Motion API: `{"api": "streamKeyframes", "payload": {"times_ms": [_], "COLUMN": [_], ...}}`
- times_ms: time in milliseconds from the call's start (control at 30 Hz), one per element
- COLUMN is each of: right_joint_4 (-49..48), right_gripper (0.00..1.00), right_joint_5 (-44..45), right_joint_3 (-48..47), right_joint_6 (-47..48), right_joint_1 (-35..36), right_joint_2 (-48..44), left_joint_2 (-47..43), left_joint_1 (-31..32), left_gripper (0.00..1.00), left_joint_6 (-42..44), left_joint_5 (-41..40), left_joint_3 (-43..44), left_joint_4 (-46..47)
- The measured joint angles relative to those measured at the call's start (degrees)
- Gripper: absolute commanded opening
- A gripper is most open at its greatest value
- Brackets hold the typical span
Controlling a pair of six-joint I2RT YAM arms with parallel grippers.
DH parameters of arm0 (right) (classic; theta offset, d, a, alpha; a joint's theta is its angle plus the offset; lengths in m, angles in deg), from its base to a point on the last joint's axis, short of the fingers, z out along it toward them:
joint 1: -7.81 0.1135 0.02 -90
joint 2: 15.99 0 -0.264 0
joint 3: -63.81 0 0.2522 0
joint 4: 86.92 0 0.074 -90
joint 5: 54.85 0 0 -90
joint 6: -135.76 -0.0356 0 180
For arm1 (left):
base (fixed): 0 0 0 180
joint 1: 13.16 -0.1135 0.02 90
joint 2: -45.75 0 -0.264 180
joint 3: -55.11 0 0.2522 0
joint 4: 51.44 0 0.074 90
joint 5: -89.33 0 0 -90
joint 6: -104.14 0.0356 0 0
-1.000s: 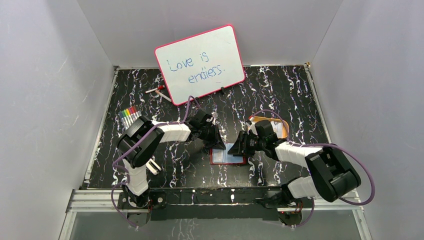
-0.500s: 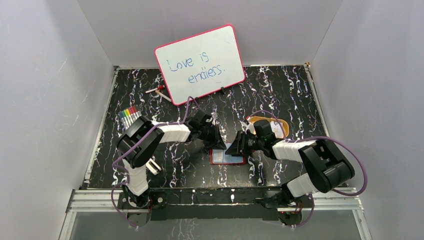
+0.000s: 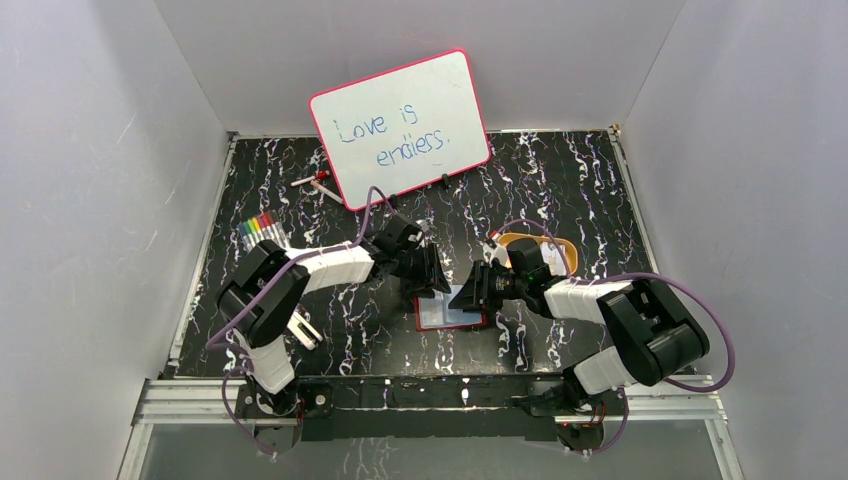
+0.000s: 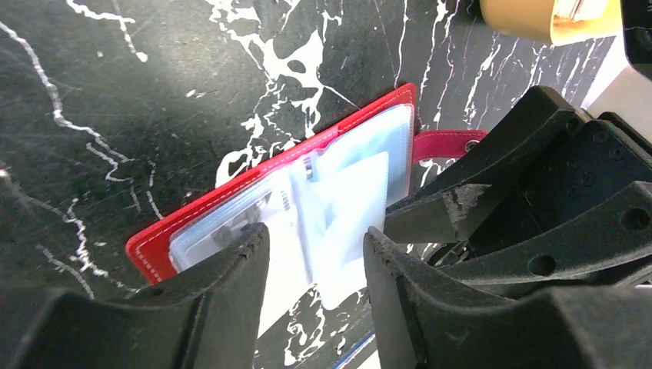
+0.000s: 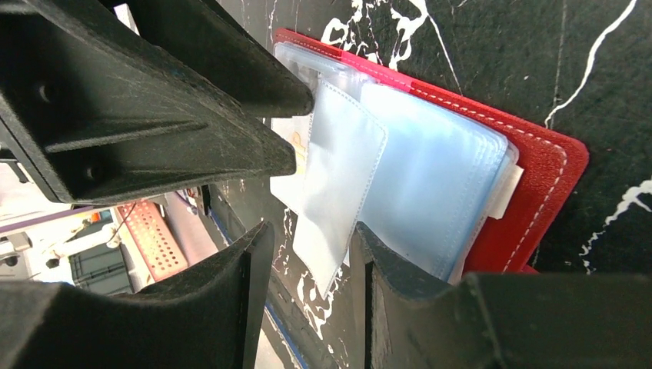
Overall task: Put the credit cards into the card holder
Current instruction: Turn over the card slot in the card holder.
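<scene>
The card holder (image 3: 452, 312) lies open on the tabletop (image 3: 560, 180). The left claw (image 4: 315, 233) and right claw (image 5: 311, 228) crowd over it, both part open, gripping nothing. A clear pocket (image 5: 338, 177) sits between the right one's jaws. Closing askew could crumple it, or the claws could collide.

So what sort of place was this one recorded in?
Likely a lab recording booth: plain white walls box in a black marbled table, two robot arms are bolted to a metal rail at its near edge, and a whiteboard stands at the back.
</scene>
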Motion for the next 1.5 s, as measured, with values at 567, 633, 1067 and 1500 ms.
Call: {"api": "streamKeyframes", "payload": {"times_ms": [567, 633, 1067, 1500], "right_joint_4": [-0.1, -0.1, -1.7, 18.0], "right_gripper": [0.50, 0.50, 0.49, 0.54], "right_joint_5": [-0.5, -0.1, 0.5, 6.5], "right_joint_3": [-4.9, -6.4, -14.9, -24.1], "right_joint_6": [0.1, 0.3, 0.4, 6.6], "right_joint_1": [2.8, 4.2, 9.9, 5.3], "right_joint_2": [2.1, 3.5, 15.7, -5.3], "left_joint_2": [-22.9, -30.4, -45.8, -53.2], "left_joint_1": [-1.5, -1.9, -2.2, -2.3], "left_gripper": [0.50, 0.51, 0.48, 0.68], "left_joint_6": [1.6, 1.6, 0.9, 2.3], "left_joint_5": [-17.2, -21.6, -29.3, -29.9], "left_joint_3": [-3.9, -7.0, -17.9, -20.1], "left_joint_4": [-10.1, -10.8, -14.1, -9.9]}}
